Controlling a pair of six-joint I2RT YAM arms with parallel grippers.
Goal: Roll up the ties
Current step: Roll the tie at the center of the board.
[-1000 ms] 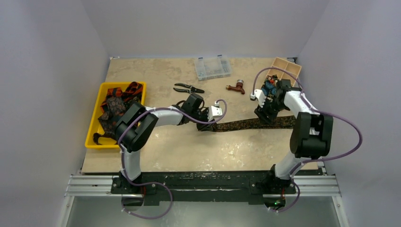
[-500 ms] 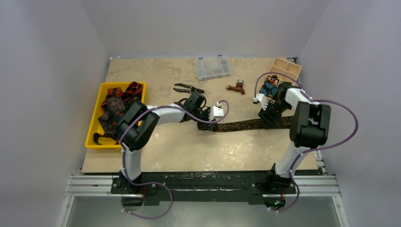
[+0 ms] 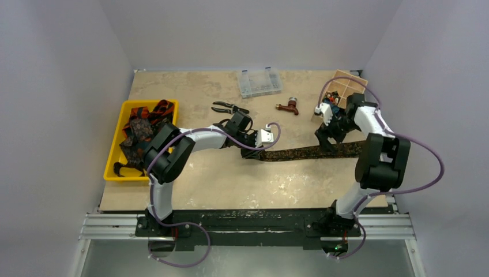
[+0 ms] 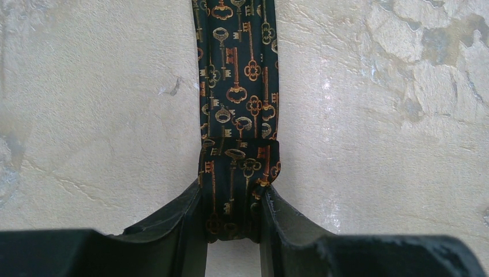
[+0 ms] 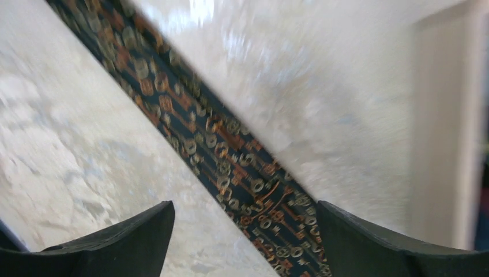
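From above: my right gripper (image 3: 324,138) has let go and risen off the one tie (image 3: 311,152) laid across the table (image 3: 230,184); a heap of ties (image 3: 141,124) fills one yellow tray (image 3: 113,167). Left wrist: my left gripper (image 4: 233,202) still pinches its folded end. Right wrist: jaws wide, key-patterned cloth below them.

The black-handled pliers (image 3: 229,108) lay flat on the beige mottled table (image 3: 230,184), toward its far half. A yellow tray (image 3: 115,173) sat left of the pliers, well apart. A clear plastic compartment box (image 3: 259,82) stood beyond the pliers, to their right. A small brown metal fitting (image 3: 287,106) lay right of the pliers. A wooden divided box (image 3: 349,83) stood farthest right of them.
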